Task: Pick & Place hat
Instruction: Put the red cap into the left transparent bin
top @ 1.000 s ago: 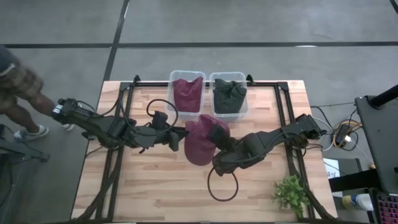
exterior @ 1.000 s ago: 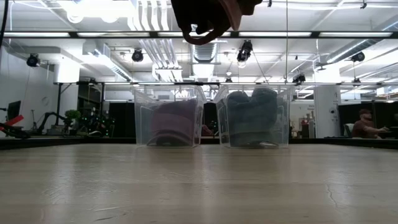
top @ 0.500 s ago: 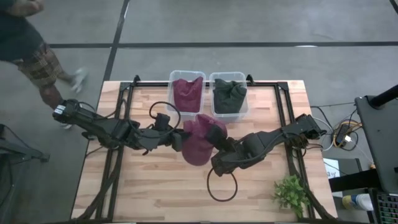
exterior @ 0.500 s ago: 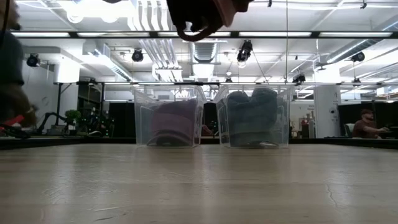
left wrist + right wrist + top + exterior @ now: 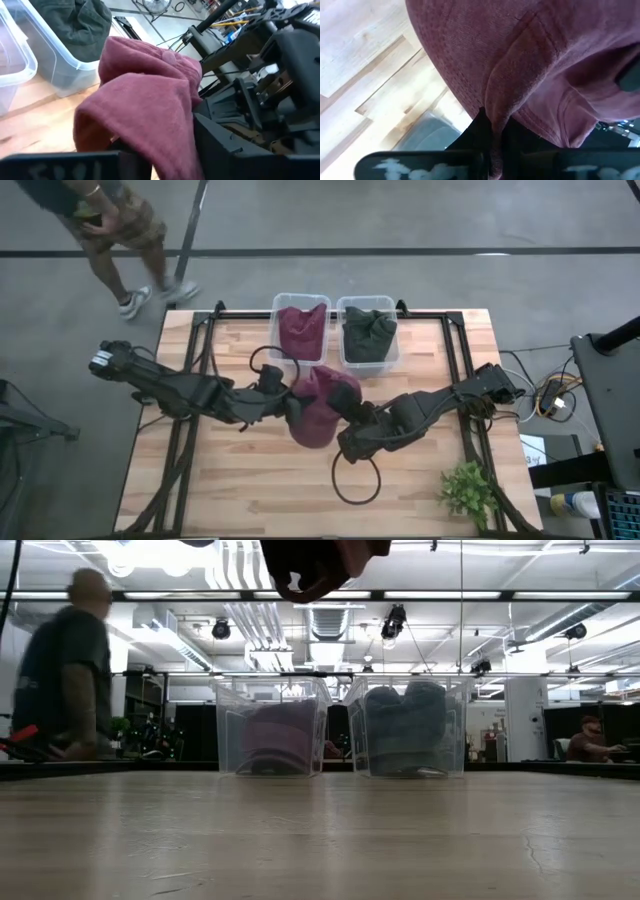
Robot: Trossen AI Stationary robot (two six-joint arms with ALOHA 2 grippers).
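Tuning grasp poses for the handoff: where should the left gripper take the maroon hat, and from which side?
Judging from the high view, take the free edge of the maroon hat that faces the left gripper, coming in level from the left arm's side. The right gripper already pinches a fold on the opposite side, and the cloth hangs limp above the table, so only that near edge is exposed.

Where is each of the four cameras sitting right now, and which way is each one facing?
High view: above the table, looking straight down; shows both arms, left end effector and right end effector at the maroon hat.
Low view: table height, looking level at the two clear bins; the hat hangs at the top edge.
Left wrist view: on the left arm, facing the hat and the right arm beyond.
Right wrist view: on the right arm, close to the hat, its end effector shut on a fold.
Shared: the hat shows in all four.
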